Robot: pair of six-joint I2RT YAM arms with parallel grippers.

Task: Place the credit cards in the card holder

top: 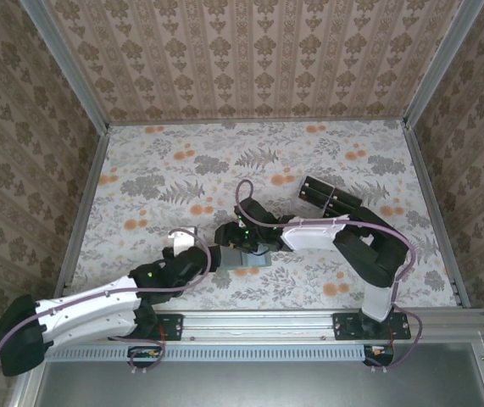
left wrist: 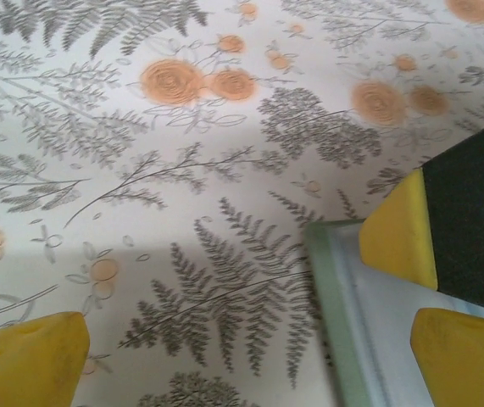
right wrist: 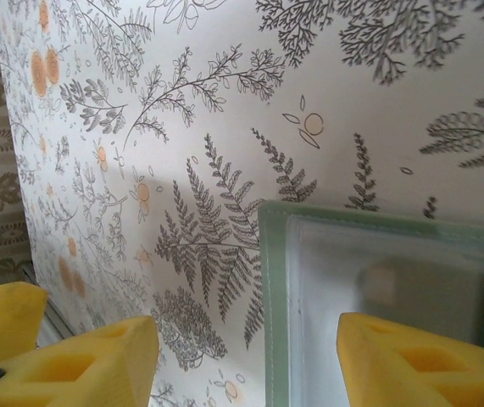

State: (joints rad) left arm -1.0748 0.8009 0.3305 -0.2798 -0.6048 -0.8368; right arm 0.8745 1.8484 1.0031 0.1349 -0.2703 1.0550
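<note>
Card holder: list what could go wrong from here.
1. Both end effectors crowd the card holder: in the left wrist view a finger of the right end effector sits close to the open left end effector, so they may collide.
2. The holder lies flat; a finger dragging on it could slide it.
3. The credit cards lie apart, farther back, and neither end effector holds one; reaching for them may nudge it.

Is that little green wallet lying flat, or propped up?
Flat. The wallet lies on the flowered table, its clear window facing up.
</note>
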